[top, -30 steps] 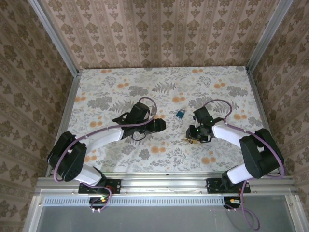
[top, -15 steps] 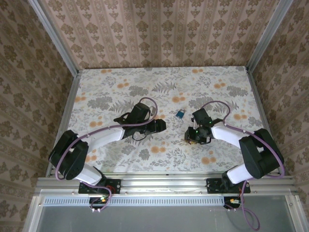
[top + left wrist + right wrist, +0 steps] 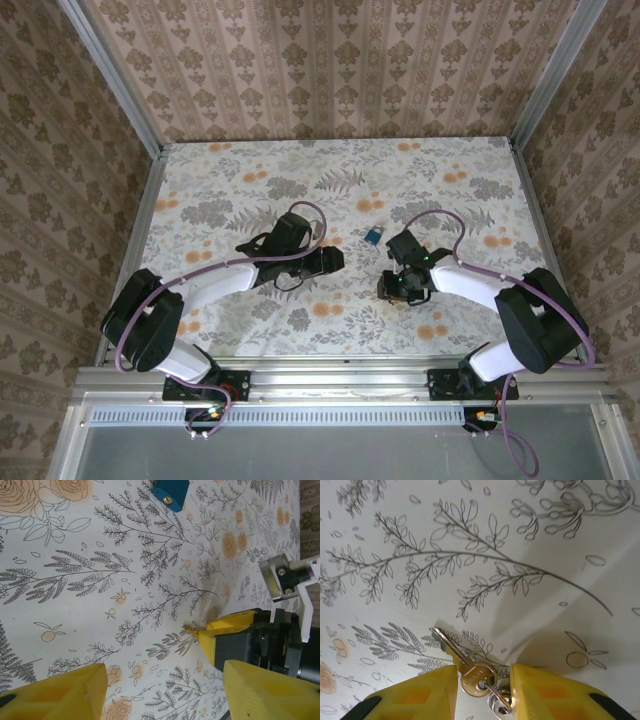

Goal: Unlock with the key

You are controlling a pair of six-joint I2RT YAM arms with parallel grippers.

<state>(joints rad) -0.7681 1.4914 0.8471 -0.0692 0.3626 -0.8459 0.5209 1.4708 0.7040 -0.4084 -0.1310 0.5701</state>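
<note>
Brass key (image 3: pixel 464 664) loose between narrowly parted right jaws, blue padlock (image 3: pixel 170 493) beyond wide-open, empty left jaws

light: bright, diffuse | shadows: soft, faint | focus: mostly sharp

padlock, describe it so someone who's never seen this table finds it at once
On the flower-print table, look near the middle, just beyond the gap between the left gripper and the right gripper. The padlock is a small teal-blue block with a brass keyhole, the only solid-coloured item there, unlike the metal key between the right gripper's fingers.
</note>
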